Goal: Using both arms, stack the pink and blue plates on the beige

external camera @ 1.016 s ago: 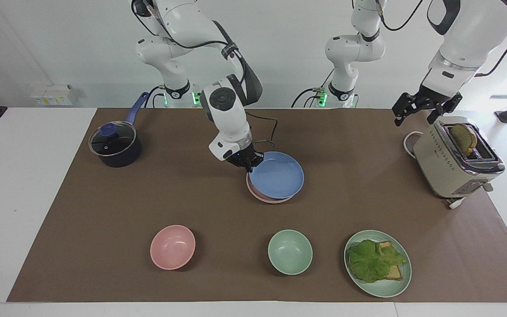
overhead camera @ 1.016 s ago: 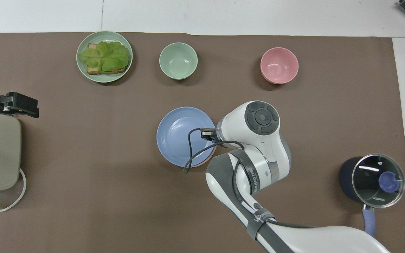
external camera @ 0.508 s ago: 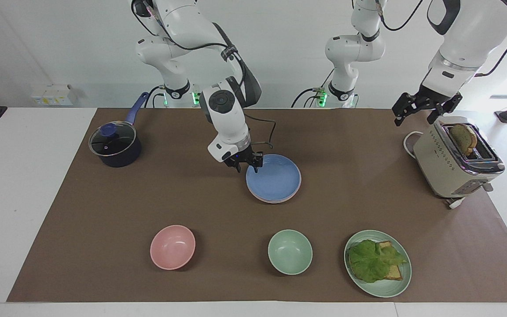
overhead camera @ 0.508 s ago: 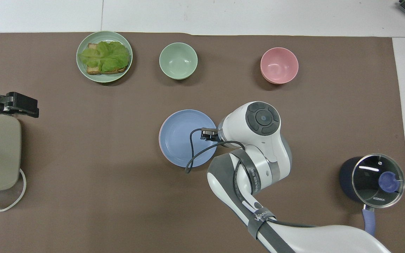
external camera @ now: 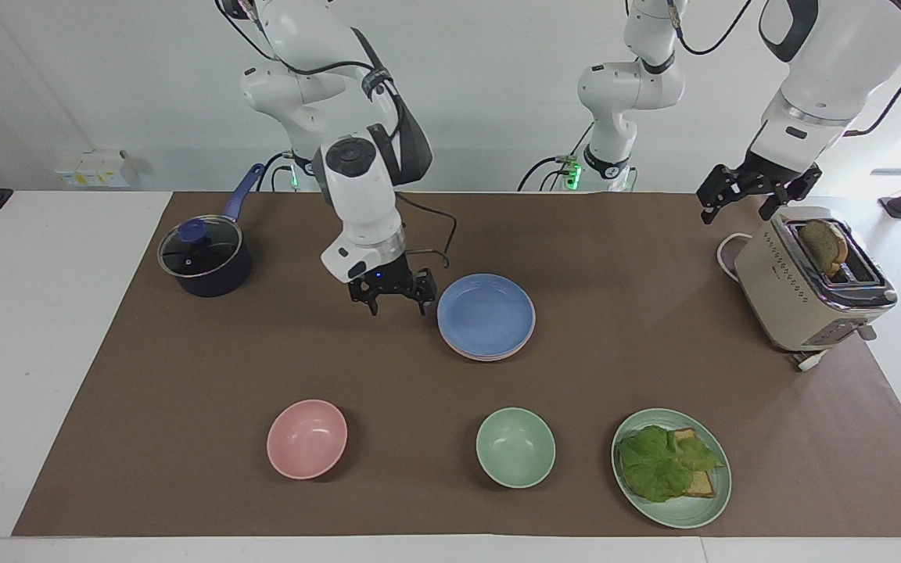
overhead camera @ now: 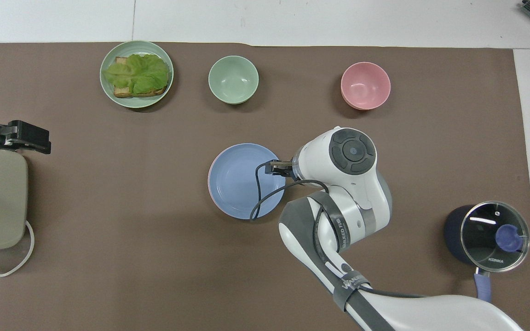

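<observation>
The blue plate [external camera: 486,314] [overhead camera: 239,180] lies flat on top of a stack in the middle of the brown mat. Under it, only a thin rim of the pink plate [external camera: 484,357] [overhead camera: 209,182] shows. The beige plate is hidden beneath them. My right gripper [external camera: 397,306] hangs open and empty well above the mat, beside the stack toward the right arm's end, touching nothing. In the overhead view the right wrist covers most of it. My left gripper [external camera: 736,209] waits open in the air over the toaster's end of the table.
A toaster [external camera: 810,281] with a bread slice stands at the left arm's end. A dark pot [external camera: 204,262] with a glass lid sits at the right arm's end. Farther from the robots lie a pink bowl [external camera: 306,438], a green bowl [external camera: 515,447] and a green plate [external camera: 697,512] with lettuce and toast.
My right gripper opened and let go of the blue plate, which settled flat on the stack. It then drew away toward the right arm's end. The left arm stayed still.
</observation>
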